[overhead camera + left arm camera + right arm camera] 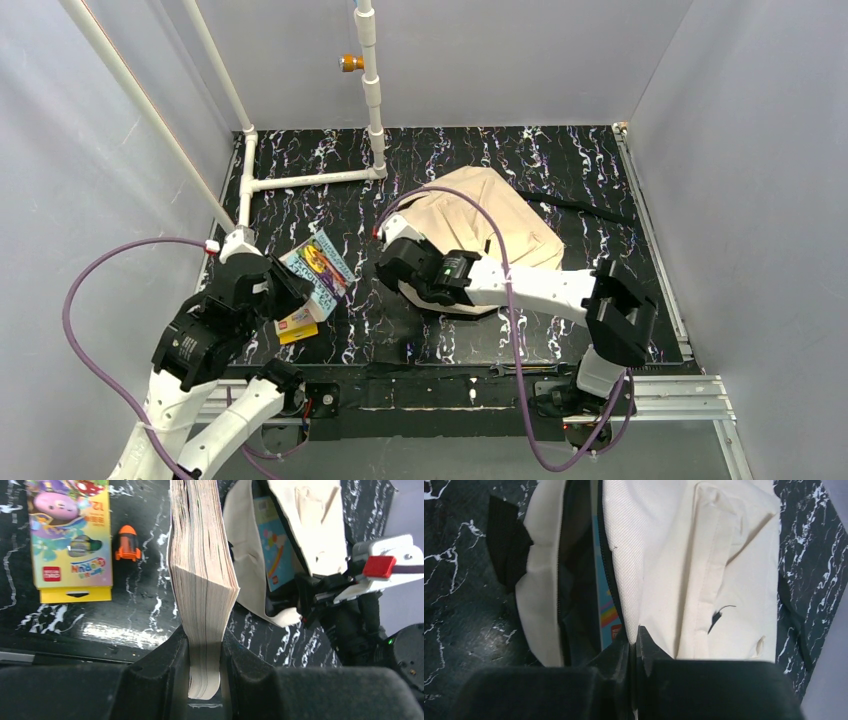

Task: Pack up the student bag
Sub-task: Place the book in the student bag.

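Observation:
The beige student bag [510, 225] lies in the middle of the black marbled table, its zip open. A blue book [606, 605] shows inside the opening. My right gripper [634, 639] is shut on the edge of the bag's upper fabric flap [624, 555], at the bag's left end [392, 268]. A thick colourful book [202, 555] stands edge-on between the fingers of my left gripper [205, 650], which is shut on it. That book [322, 262] hangs just left of the bag's mouth, apart from it.
A yellow crayon box [70, 540] and a small orange rocket-shaped item [127, 544] lie on the table left of the held book. A white pipe frame [310, 180] stands at the back left. The bag's black strap [580, 208] trails right. Grey walls close in the sides.

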### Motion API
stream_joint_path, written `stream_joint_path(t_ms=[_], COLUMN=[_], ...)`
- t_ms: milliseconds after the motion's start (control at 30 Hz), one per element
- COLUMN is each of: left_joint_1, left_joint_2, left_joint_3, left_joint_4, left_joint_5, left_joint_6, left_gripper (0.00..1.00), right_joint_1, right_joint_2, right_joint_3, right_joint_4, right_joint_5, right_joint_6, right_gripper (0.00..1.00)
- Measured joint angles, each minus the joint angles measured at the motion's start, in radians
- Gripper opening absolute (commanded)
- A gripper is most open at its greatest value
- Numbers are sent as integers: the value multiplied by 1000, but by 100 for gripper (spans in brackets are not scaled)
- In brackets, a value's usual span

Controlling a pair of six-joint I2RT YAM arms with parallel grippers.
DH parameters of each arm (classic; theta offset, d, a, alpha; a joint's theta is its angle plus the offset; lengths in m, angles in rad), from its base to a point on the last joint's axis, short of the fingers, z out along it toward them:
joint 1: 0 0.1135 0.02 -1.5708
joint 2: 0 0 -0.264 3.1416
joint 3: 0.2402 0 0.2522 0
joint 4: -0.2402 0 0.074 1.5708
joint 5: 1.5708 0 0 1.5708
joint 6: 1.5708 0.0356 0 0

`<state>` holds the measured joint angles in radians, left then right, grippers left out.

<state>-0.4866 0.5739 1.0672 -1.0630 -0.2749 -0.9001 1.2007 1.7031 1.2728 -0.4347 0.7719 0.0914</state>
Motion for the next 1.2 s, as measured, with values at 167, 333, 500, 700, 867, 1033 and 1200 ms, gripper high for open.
stream_joint_path(t_ms=[167, 333, 500, 700, 867, 1033, 1200], left_joint_1=[0, 0, 0, 0, 0, 0, 0], left_joint_2=[17, 40, 108, 230, 326, 383, 454], left_joint_3=[-14, -52, -141, -266, -409, -437, -410], left_joint_4=[69, 192, 365, 593, 855, 989, 1081], left_joint_5=[99, 229, 372, 491, 522, 501, 473], left_joint_6=[-6, -47, -127, -241, -354, -397, -409], left_gripper=[0, 0, 0, 0, 0, 0, 0], right_joint_1=[-38, -77, -169, -256, -266, -270, -271], right_joint_2=[-39, -97, -211, -318, -324, -324, -326], right_joint_3=[-4, -34, -53, -60, -67, -96, -112], right_joint_4=[1, 13, 29, 82, 104, 121, 133], right_joint_5=[-17, -68, -153, -238, -299, -340, -369], right_joint_6=[13, 39, 98, 171, 199, 213, 227], right_gripper=[1, 1, 1, 1, 1, 1, 1])
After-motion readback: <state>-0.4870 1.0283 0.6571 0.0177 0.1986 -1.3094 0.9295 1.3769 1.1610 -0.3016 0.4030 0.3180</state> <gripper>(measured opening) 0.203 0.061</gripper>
